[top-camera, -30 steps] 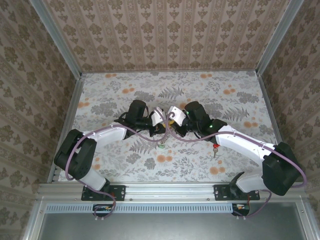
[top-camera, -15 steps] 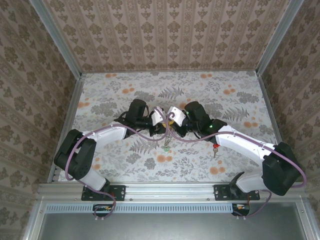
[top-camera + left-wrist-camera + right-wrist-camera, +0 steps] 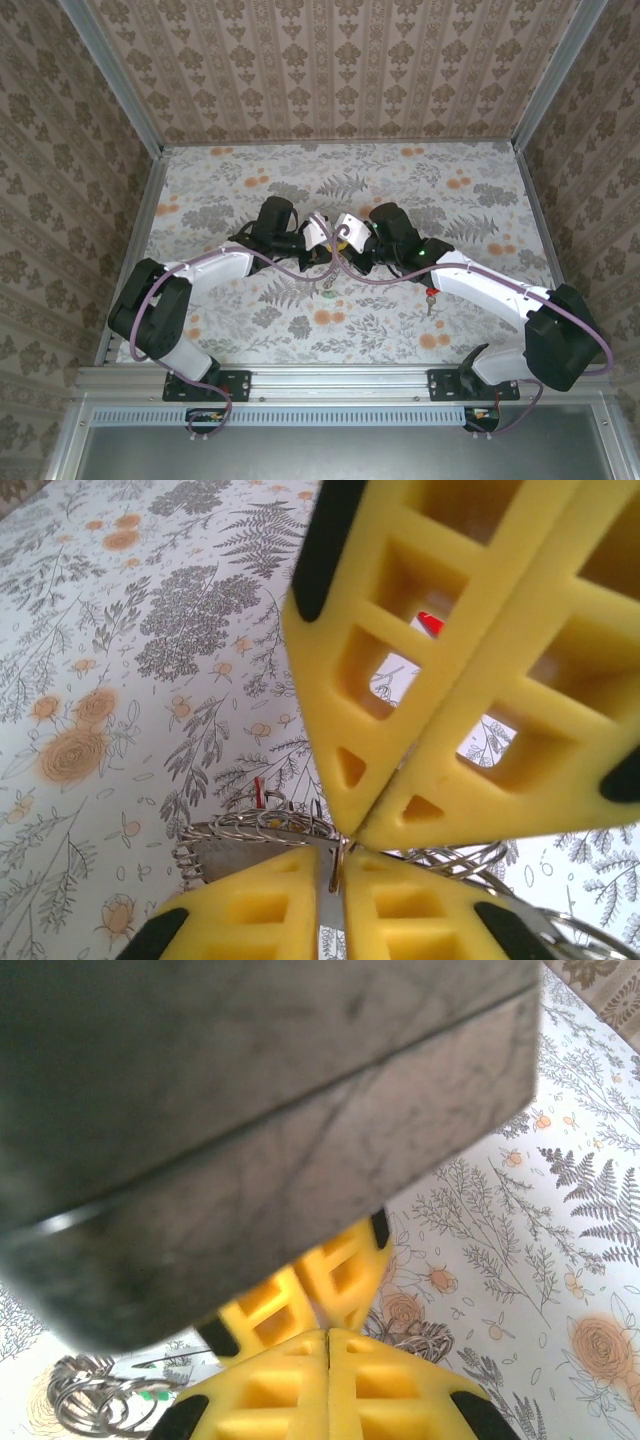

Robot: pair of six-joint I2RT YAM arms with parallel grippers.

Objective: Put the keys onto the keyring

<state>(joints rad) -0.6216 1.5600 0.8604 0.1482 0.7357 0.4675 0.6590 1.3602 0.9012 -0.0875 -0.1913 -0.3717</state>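
Silvery keyring (image 3: 250, 830) is nipped in the closed left hand (image 3: 335, 880)

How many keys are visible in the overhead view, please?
2: a green-headed key nearside of the left gripper and right gripper, and a red-headed key beside the right forearm. Others may be hidden.

No text, label, brand, number or sign is legible in any of the 3 views. The floral tabletop (image 3: 400, 190), the patterned walls (image 3: 330, 70) and the yellow fingers of the left gripper (image 3: 335, 865) carry no characters.
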